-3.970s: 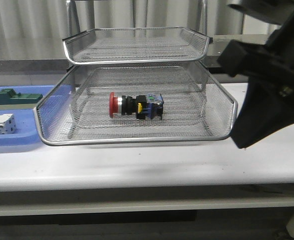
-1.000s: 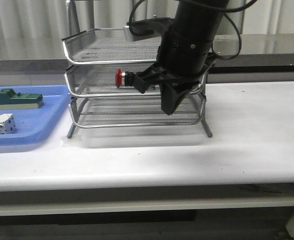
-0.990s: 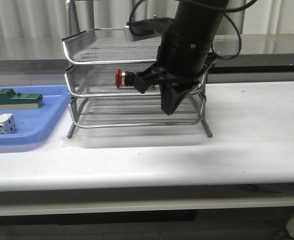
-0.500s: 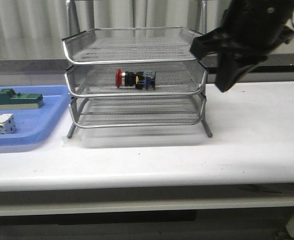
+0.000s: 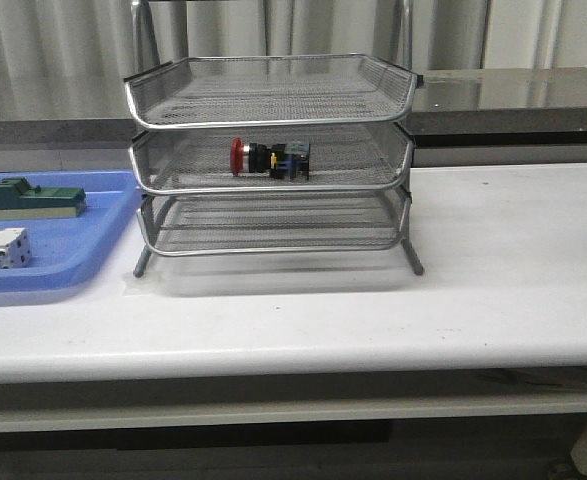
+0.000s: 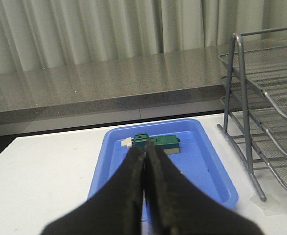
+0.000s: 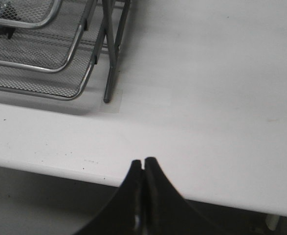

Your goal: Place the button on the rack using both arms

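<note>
Lying on its side, the button (image 5: 269, 159) rests in the middle tier of the wire rack (image 5: 270, 160), its red head pointing left. Both grippers are away from it with fingers pressed together: the left gripper (image 6: 145, 161) above the blue tray (image 6: 209, 169), the right gripper (image 7: 143, 169) over the white tabletop (image 7: 207, 93).

Front view: faces forward over my table (image 5: 493, 290), level with the rack (image 5: 270, 160).
Left wrist: looks onto blue tray (image 6: 209, 166).
Right wrist: high above table edge.
Shared: rack.
</note>
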`<act>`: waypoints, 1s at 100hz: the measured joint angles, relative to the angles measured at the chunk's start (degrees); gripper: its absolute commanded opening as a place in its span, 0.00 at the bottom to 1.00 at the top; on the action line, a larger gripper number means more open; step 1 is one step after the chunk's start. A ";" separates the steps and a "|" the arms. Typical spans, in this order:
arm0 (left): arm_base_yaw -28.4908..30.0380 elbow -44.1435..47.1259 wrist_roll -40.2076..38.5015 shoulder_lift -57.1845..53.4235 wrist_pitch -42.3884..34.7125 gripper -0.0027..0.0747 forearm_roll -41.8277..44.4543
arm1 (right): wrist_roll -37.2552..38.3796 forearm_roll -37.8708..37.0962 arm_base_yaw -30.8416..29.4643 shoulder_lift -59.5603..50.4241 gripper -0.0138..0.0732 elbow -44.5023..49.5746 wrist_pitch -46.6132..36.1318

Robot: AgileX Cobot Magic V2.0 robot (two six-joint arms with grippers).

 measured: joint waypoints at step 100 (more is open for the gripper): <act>0.00 0.00 0.00 0.00 0.00 0.04 0.00 | 0.87 0.00 -0.10 -43.74 0.08 20.65 -3.00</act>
